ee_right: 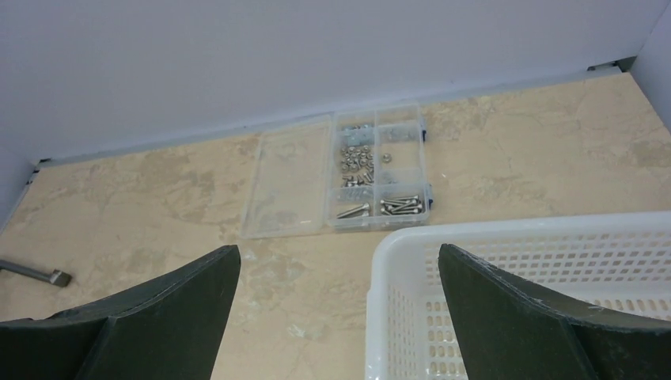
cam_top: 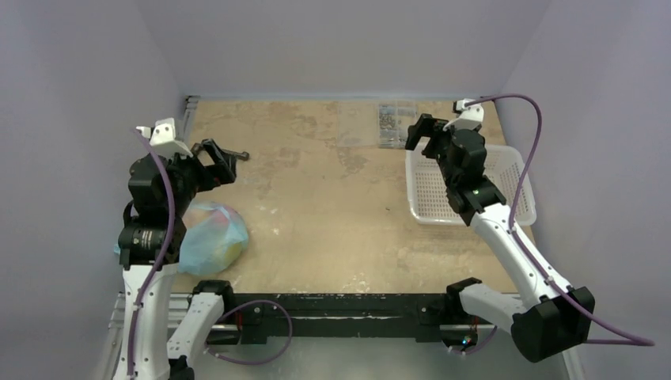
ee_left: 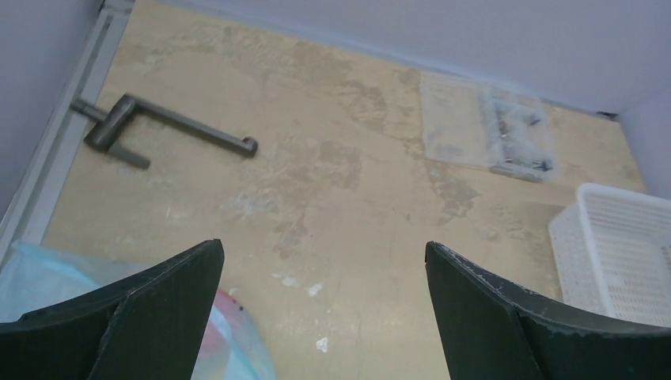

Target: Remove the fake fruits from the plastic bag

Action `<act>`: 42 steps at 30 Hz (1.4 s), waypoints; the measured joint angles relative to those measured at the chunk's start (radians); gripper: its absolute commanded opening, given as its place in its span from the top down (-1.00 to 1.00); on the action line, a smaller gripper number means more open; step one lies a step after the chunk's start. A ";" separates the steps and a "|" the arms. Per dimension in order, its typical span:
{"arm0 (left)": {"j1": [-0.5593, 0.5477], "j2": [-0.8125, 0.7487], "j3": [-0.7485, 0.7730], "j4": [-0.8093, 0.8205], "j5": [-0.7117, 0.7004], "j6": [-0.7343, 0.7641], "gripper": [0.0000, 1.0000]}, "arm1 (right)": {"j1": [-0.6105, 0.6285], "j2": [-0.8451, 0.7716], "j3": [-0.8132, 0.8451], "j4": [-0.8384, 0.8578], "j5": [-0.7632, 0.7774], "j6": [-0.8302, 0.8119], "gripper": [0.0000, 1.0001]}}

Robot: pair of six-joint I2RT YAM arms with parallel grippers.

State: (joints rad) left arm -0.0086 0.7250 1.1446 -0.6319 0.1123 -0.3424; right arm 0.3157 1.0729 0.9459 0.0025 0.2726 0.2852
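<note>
The light-blue plastic bag (cam_top: 210, 237) lies bunched at the table's left near corner, beside my left arm. Yellow and pink colours of the fake fruits (cam_top: 221, 244) show through it, and no fruit lies outside it. In the left wrist view the bag's edge (ee_left: 47, 273) and a red patch of fruit (ee_left: 215, 332) show behind my left finger. My left gripper (cam_top: 221, 162) (ee_left: 324, 245) is open and empty, above bare table just beyond the bag. My right gripper (cam_top: 421, 134) (ee_right: 339, 248) is open and empty, over the white basket's left far corner.
A white mesh basket (cam_top: 419, 212) (ee_right: 475, 233) (ee_left: 617, 245) stands at the right and looks empty. A clear box of screws (cam_top: 388, 123) (ee_right: 380, 170) (ee_left: 487, 127) lies open by the back wall. A grey metal handle (ee_left: 158, 127) lies at the far left near the rail.
</note>
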 measured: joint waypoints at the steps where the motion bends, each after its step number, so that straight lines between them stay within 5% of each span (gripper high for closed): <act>1: 0.000 0.011 -0.012 -0.016 -0.034 -0.013 -1.00 | 0.000 0.003 0.003 0.001 0.000 0.006 -0.98; 15: 0.001 0.107 -0.144 -0.220 -0.427 -0.202 -1.00 | 0.047 0.111 0.050 -0.026 -0.164 0.189 -0.97; 21: 0.002 0.158 -0.183 -0.294 -0.538 -0.307 -1.00 | 0.221 0.189 0.052 -0.119 -0.187 0.247 -0.98; 28: 0.002 0.249 -0.187 -0.467 -0.662 -0.574 -1.00 | 0.499 0.236 0.052 -0.182 -0.210 0.234 -0.98; 42: 0.002 0.483 -0.251 -0.823 -0.724 -1.111 -1.00 | 0.567 0.264 0.041 -0.181 -0.243 0.194 -0.98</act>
State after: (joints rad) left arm -0.0063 1.2076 0.8932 -1.4551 -0.6121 -1.4536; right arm 0.8825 1.3369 0.9871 -0.1787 0.0296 0.4789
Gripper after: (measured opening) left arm 0.998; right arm 0.987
